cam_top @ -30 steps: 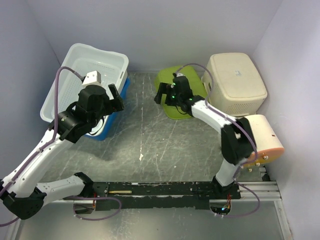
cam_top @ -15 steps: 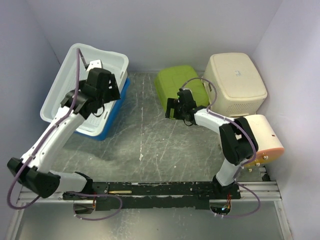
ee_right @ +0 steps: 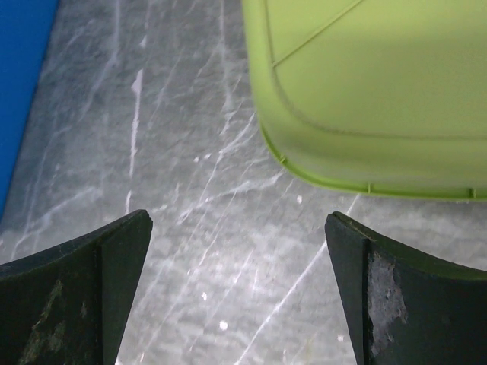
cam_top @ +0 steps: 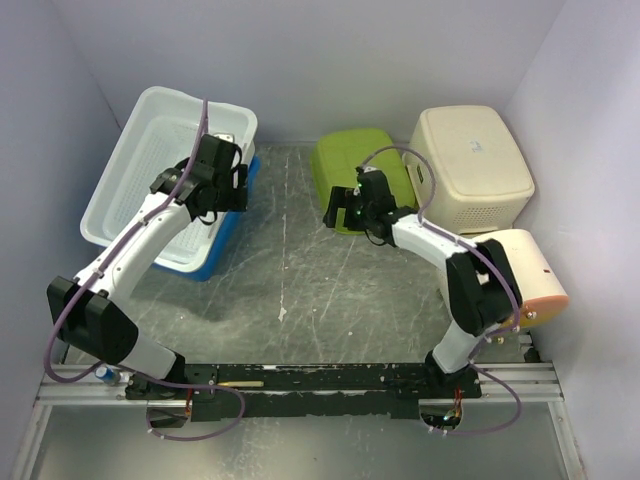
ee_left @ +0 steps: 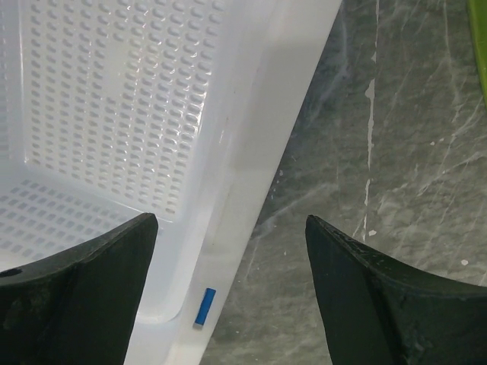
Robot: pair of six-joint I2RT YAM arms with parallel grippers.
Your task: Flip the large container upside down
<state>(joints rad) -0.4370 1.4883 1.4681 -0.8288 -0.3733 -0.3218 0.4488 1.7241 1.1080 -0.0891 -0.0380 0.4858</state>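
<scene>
The large white perforated basket [cam_top: 160, 160] stands upright at the back left, resting on a blue tray [cam_top: 215, 250]. My left gripper [cam_top: 232, 188] is open and empty, above the basket's right rim. In the left wrist view the rim [ee_left: 251, 152] runs between the open fingers of the left gripper [ee_left: 230, 228], with the mesh wall [ee_left: 114, 99] to its left. My right gripper [cam_top: 338, 212] is open and empty over the bare floor, just in front of the green container [cam_top: 355, 165]. In the right wrist view the right gripper [ee_right: 238, 220] sits below the green container's edge [ee_right: 373, 84].
A cream container [cam_top: 472, 165] lies upside down at the back right, beside the green one. A cream and orange object [cam_top: 530, 280] sits at the right wall. The blue tray's edge shows in the right wrist view [ee_right: 23, 76]. Walls close in the left, back and right.
My left gripper has moved down toward the basket's right rim. My right gripper has drawn back off the green container to above the floor in front of it.
</scene>
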